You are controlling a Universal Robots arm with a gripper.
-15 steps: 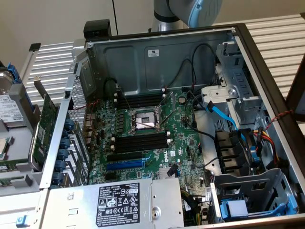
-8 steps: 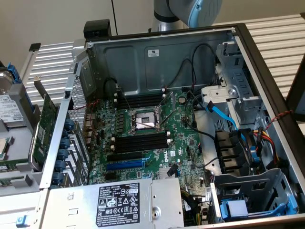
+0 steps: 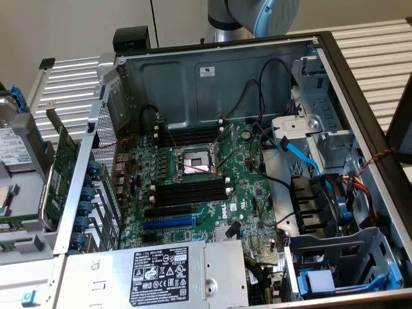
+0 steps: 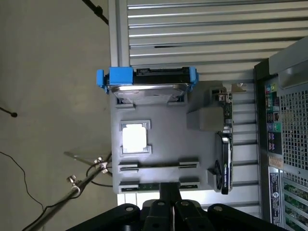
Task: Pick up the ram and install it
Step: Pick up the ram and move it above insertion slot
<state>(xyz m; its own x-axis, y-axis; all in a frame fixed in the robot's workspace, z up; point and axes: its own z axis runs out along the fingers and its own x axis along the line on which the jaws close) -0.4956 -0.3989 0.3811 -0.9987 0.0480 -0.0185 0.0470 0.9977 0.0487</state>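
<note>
We are in the pick-up step. The ram (image 4: pixel 137 187) stands on edge in a groove of the gray tray (image 4: pixel 163 144), beside the open case (image 3: pixel 219 71), not yet lifted out. A second groove next to it looks empty. The gripper (image 4: pixel 170 188) is still well above the tray with its fingers drawn close together. We judge they are closed on nothing, not yet touching the stick.

The black slots (image 3: pixel 190 191) on the board inside the case are bare, so nothing is installed yet and most of the task is still ahead.

We judge that getting the ram free calls for a pull straight along the groove walls, with no tilt that could bind the stick. It also calls for a grip firm enough that the thin board does not slip or twist between the fingers.

The wrist points straight down over the tray, with the fingers still high above the groove. In the exterior view a joint of the arm (image 3: pixel 254 16) rises behind the case's back wall, and the tray lies at the exterior view's left.
</note>
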